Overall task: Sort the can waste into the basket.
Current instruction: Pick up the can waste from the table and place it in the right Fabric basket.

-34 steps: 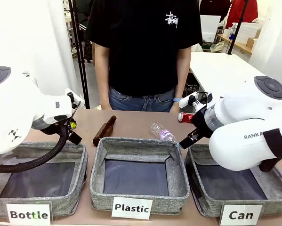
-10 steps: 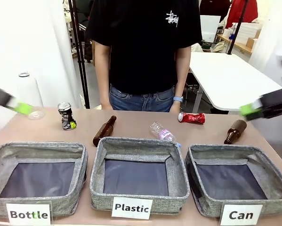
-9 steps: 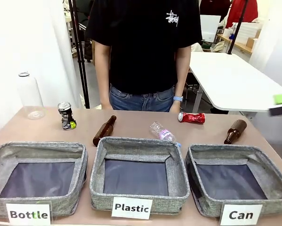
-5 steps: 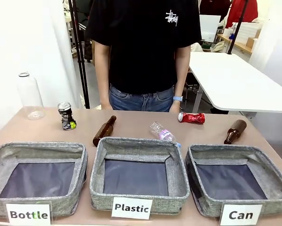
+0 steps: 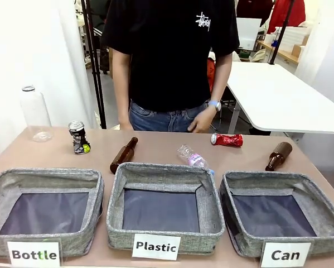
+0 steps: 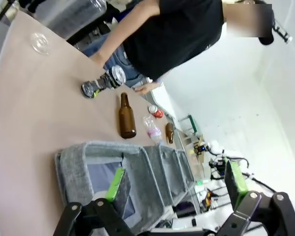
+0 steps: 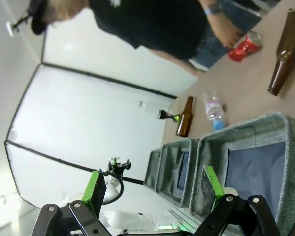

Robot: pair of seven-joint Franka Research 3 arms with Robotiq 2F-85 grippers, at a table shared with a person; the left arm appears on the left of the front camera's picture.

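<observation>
Lying sideways beyond grey fabric basket [image 5: 267, 178], shiny red can [image 5: 227, 139]

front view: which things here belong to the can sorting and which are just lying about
For the job: red can, dark can, basket labelled Can.
Lying about: left brown bottle, right brown bottle, lying clear bottle, upright clear bottle, Plastic bin, Bottle bin.
</observation>
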